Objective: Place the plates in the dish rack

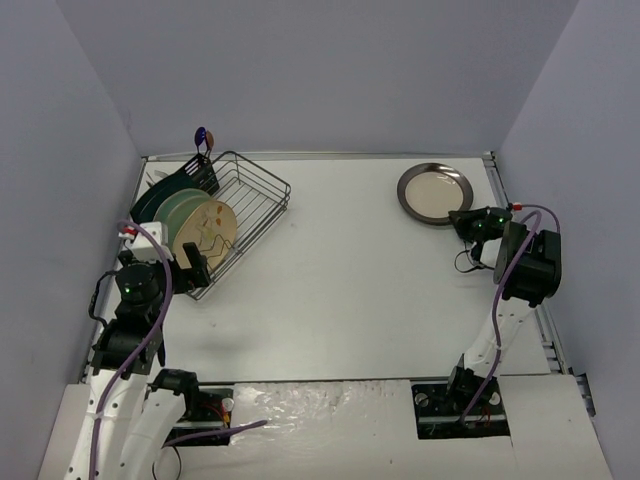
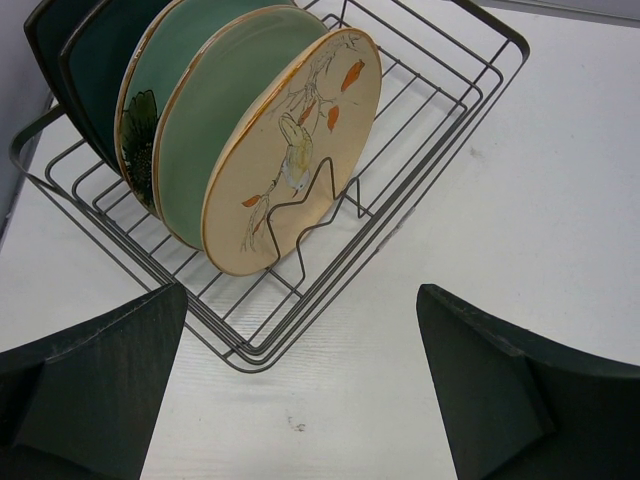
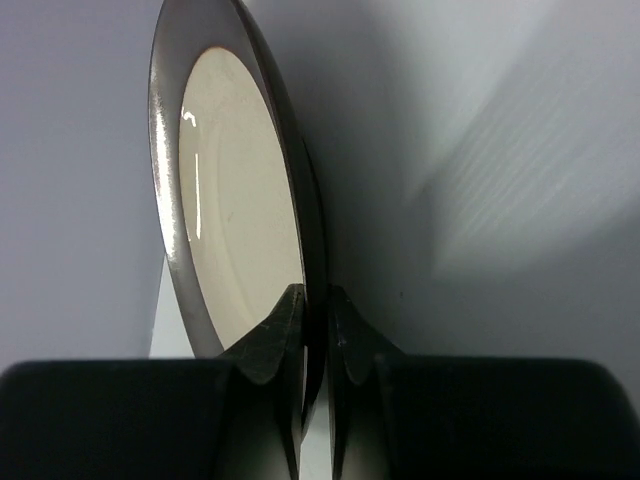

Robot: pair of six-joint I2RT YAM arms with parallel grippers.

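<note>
The grey wire dish rack [image 1: 262, 190] [image 2: 440, 110] stands at the far left, holding several plates on edge: dark teal ones at the back, pale green ones, and a cream floral plate [image 1: 212, 230] [image 2: 300, 160] in front. A beige dark-rimmed plate [image 1: 433, 192] [image 3: 235, 210] lies on the table at the far right. My right gripper [image 1: 462, 217] [image 3: 315, 305] is shut on that plate's near rim, one finger on each face. My left gripper [image 1: 190, 262] [image 2: 300, 400] hangs open just in front of the rack's near corner, holding nothing.
A small dark cutlery holder [image 1: 203, 165] with a spoon sits at the rack's far corner. Walls close the table on the left, back and right. The right arm's purple cable [image 1: 535, 215] loops near the right wall.
</note>
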